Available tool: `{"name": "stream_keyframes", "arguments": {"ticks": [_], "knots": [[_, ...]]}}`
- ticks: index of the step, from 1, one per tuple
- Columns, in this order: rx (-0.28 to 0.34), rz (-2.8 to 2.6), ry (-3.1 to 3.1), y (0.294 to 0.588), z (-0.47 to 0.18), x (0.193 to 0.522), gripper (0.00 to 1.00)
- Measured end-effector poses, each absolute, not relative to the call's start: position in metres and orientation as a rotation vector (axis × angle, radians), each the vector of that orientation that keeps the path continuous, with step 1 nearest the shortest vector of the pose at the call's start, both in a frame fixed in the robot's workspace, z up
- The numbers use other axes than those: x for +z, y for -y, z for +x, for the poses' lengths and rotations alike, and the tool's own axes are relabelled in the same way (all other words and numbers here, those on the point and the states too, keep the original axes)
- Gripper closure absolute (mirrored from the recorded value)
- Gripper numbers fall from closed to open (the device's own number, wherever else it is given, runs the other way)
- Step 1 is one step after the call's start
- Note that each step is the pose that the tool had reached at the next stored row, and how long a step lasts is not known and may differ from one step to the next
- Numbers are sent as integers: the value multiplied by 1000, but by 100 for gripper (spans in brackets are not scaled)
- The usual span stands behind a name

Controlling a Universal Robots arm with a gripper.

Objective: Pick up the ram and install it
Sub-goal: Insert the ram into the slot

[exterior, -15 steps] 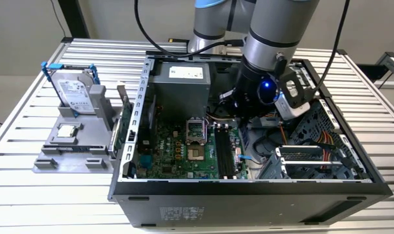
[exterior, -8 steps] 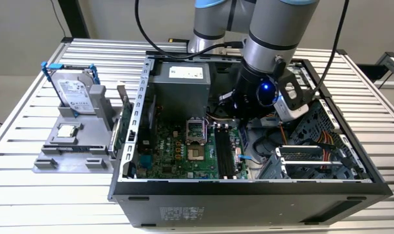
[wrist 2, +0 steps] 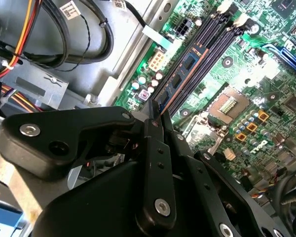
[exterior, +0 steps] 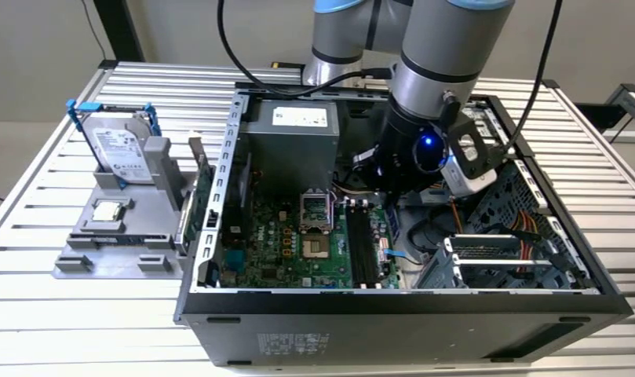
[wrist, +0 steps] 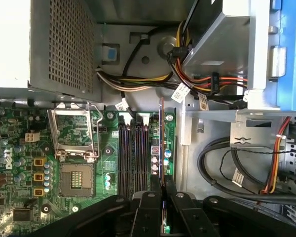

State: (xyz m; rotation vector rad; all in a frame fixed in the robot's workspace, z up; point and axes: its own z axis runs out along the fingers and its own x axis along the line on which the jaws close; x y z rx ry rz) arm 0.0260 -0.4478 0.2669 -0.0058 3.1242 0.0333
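The ram (wrist 2: 185, 66) is a slim dark board with black chips, and it stands on edge between my black fingers. My gripper (wrist 2: 160, 118) is shut on one end of it. In the first wrist view the ram (wrist: 161, 133) shows edge-on to the right of the memory slots (wrist: 135, 153), between them and the board's edge, with the gripper (wrist: 162, 181) clamped on it. It does not sit in a slot. In the exterior view the arm's wrist (exterior: 422, 149) reaches down into the open computer case (exterior: 401, 302), just behind the memory slots (exterior: 364, 243).
The open CPU socket (wrist: 76, 148) lies beside the slots. Bundled cables (wrist: 197, 79) and a metal drive cage (exterior: 495, 259) crowd the other side. The power supply (exterior: 291, 129) fills the case's rear. Outside, a grey holder carries a hard drive (exterior: 118, 145) and a CPU chip (exterior: 107, 210).
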Motion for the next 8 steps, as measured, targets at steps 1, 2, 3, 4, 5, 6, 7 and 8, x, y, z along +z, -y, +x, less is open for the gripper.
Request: {"name": "stream_keyframes", "arguments": {"ticks": [1, 2, 3, 4, 5, 6, 7, 8], "knots": [[33, -6, -3124, 448, 26, 267, 100], [33, -6, -3124, 448, 26, 267, 100], [33, -5, -3124, 449, 26, 266, 100], [33, -5, -3124, 449, 26, 266, 100], [33, -6, -3124, 449, 26, 266, 100], [32, -6, -3124, 450, 26, 266, 100], [32, -6, -3124, 451, 26, 266, 100], [33, -5, -3124, 452, 26, 265, 100]]}}
